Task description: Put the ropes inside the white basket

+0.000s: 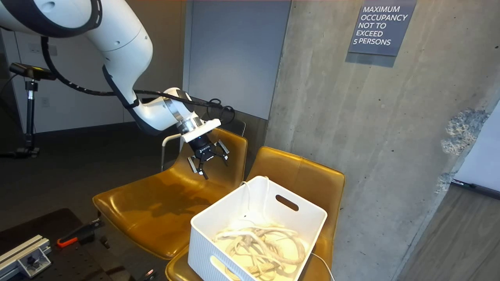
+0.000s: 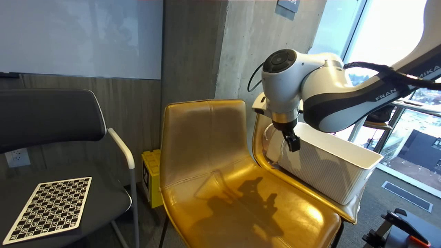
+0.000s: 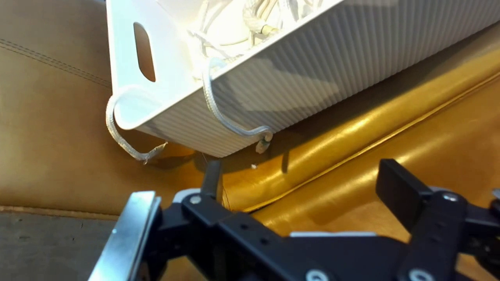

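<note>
The white basket [image 1: 203, 251] stands on a tan chair, with most of the cream ropes [image 1: 269, 255] coiled loosely on its floor. Two rope ends hang out over its rim: in the wrist view, a rope end [image 3: 212, 102] drapes down the ribbed side and another rope end [image 3: 121, 143] curls round the corner below the slot handle. My gripper [image 1: 216, 170] is open and holds nothing, above the neighbouring tan chair and outside the basket. In the wrist view the gripper [image 3: 300, 169] has its fingers wide apart, below the basket's ribbed wall [image 3: 332, 74] and clear of both ropes.
An adjoining tan chair [image 1: 156, 207] lies beneath the arm. A concrete wall [image 1: 312, 105] rises behind the chairs. A dark chair [image 2: 103, 203] bears a checkered board [image 2: 51, 206]. A thin white cord [image 1: 323, 262] hangs beside the basket. An orange-handled tool [image 1: 68, 242] lies at front left.
</note>
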Robot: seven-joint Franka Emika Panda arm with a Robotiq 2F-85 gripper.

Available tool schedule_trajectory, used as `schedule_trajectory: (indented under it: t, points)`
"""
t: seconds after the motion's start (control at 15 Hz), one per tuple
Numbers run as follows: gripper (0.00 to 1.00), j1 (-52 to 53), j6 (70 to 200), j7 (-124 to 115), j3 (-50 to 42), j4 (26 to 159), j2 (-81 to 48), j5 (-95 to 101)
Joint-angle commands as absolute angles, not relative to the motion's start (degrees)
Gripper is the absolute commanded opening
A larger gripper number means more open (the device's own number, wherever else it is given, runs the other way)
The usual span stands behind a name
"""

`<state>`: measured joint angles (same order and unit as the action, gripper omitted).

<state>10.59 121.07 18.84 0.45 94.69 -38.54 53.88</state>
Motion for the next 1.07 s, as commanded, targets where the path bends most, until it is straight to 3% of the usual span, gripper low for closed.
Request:
schedule_trajectory:
  t: [0.0, 0.8, 0.87, 0.93, 1.0]
  points:
    - [1.0, 10.15, 117.45, 22.18, 0.87, 87.21, -44.54, 55.02]
    - [1.0, 8.86, 111.08, 29.03, -1.53, 76.17, -52.74, 55.94]
    - [0.95, 8.58, 111.06, 29.2, -1.61, 75.96, -53.04, 56.2]
    - [0.74, 8.32, 110.95, 29.44, -1.66, 75.69, -53.26, 56.31]
    - [0.71, 8.1, 110.84, 29.5, -1.68, 75.6, -53.42, 56.35]
